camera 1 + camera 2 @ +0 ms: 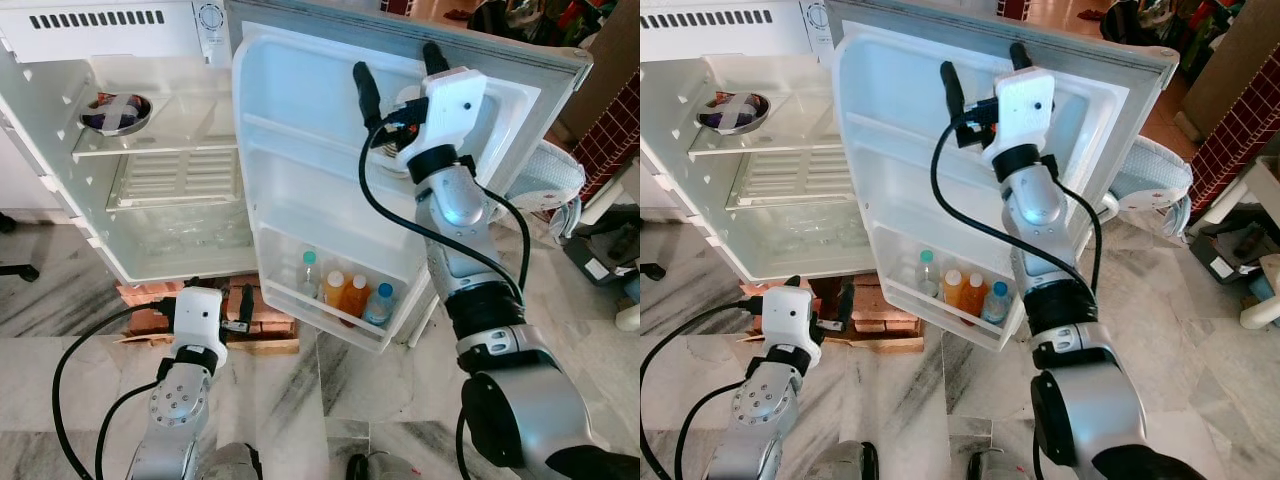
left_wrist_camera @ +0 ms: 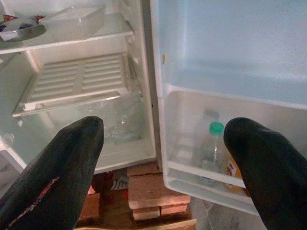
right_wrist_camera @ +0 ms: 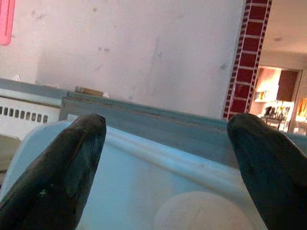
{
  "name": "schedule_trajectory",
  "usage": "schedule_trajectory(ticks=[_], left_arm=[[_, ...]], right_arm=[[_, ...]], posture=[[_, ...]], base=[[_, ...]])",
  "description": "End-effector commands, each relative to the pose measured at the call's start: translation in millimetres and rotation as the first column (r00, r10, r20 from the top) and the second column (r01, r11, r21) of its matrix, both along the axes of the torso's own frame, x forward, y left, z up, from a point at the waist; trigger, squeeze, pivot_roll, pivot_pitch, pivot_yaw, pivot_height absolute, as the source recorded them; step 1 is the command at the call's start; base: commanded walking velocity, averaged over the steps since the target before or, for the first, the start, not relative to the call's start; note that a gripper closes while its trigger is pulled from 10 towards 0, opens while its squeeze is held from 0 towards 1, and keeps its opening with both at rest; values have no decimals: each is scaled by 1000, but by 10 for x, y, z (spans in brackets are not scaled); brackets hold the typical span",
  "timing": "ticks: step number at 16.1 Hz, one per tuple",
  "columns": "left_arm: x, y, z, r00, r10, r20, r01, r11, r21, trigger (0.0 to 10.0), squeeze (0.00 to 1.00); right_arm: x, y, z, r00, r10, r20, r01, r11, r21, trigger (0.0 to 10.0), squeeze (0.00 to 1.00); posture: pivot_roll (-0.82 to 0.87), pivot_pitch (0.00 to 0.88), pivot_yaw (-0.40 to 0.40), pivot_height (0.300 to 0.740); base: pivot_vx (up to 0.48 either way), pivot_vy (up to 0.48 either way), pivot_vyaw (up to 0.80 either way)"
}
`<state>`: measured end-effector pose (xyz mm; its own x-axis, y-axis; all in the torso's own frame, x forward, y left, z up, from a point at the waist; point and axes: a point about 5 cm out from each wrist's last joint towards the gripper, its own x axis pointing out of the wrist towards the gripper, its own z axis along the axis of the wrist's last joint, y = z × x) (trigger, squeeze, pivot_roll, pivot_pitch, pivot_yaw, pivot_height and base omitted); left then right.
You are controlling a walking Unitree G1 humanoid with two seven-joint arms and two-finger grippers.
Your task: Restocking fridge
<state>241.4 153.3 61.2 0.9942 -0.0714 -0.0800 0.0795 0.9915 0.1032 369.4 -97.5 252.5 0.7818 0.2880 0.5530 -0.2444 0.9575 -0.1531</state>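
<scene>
The white fridge (image 1: pixel 150 200) stands open, with its door (image 1: pixel 300 170) swung out toward me. In the door's bottom bin (image 1: pixel 330 322) stand several bottles: a clear one with a green cap (image 1: pixel 309 272), two orange ones (image 1: pixel 345 293) and one with a blue cap (image 1: pixel 379 304). My right gripper (image 1: pixel 396 60) is raised in front of the door's upper part, open, fingers pointing up past the top edge and holding nothing. My left gripper (image 2: pixel 165 125) hangs low before the fridge's base, open and empty, looking at the lower shelf and the bin.
A metal bowl (image 1: pixel 117 112) sits on the fridge's upper shelf (image 1: pixel 190 140). Below it is a slatted shelf (image 1: pixel 175 178). Red bricks (image 1: pixel 270 318) prop up the fridge on the marble floor (image 1: pixel 330 390). A white basket (image 1: pixel 548 180) stands behind the door, to the right.
</scene>
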Motion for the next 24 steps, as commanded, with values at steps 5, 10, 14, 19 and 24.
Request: schedule_trajectory(ticks=[5, 10, 14, 19, 24], left_arm=[[7, -15, -25, 1000, -3, -7, 3, 1000, 3, 10000, 0], [-3, 8, -21, 1000, 4, -4, -4, 1000, 5, 10000, 0], [-22, 34, -19, 1000, 9, -4, -9, 1000, 7, 10000, 0], [-12, 27, -16, 1000, -6, -5, 6, 1000, 18, 10000, 0], [1, 14, -5, 1000, -10, -3, 10, 1000, 18, 10000, 0]], right_arm=[[1, -75, 69, 997, -61, 56, 61, 998, 0, 10000, 1000], [-127, -255, 251, 986, -90, 140, 84, 995, 49, 10000, 1000], [-356, -373, 194, 988, -69, 138, 62, 996, 57, 10000, 1000], [-641, -829, -263, 961, -278, -14, 278, 960, 29, 10000, 1000], [-795, -494, -460, 992, -3, -129, 3, 1000, 0, 10000, 4]], posture=[[117, 101, -56, 740], [126, 106, -57, 740], [123, 109, -55, 740], [115, 107, -43, 740], [116, 104, -45, 740]], base=[[0, 0, 0], [0, 0, 0], [0, 0, 0], [0, 0, 0], [0, 0, 0]])
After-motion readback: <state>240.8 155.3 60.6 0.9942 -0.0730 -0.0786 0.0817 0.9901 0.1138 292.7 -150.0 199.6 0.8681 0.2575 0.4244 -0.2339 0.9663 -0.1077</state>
